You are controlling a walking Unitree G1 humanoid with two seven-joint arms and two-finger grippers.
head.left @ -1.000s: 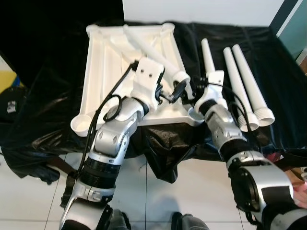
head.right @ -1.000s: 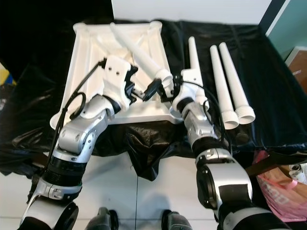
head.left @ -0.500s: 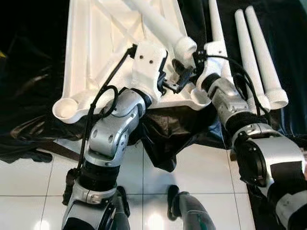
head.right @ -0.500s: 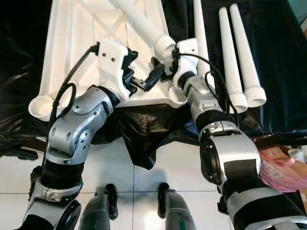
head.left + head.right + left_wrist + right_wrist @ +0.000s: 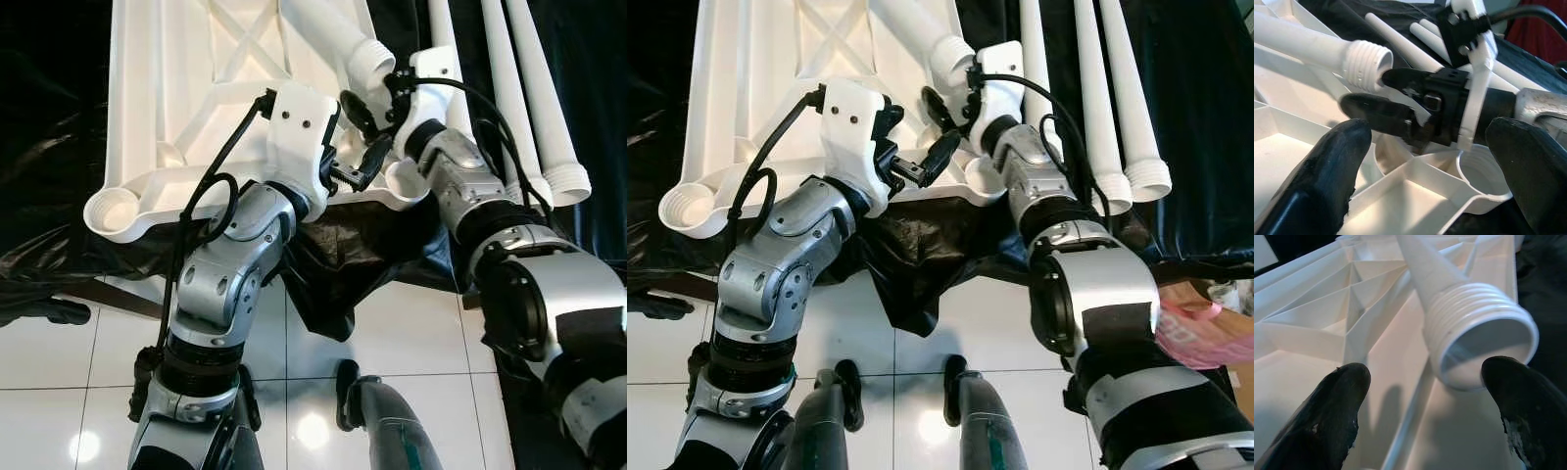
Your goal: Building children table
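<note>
My left jaws [image 5: 361, 168] hang apart over the upturned tabletop [image 5: 186, 88], its corner socket [image 5: 1481, 180] between them. My right jaws [image 5: 1422, 406] are apart too, the leg [image 5: 1449, 308] pointing its threaded end at the right-hand finger, long axis running away; right arm is nearer.

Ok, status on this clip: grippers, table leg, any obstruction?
Right gripper open, at threaded end of white table leg lying on upturned tabletop. Left gripper open, facing near corner socket. Three spare legs alongside on black cloth; nothing obstructing.
</note>
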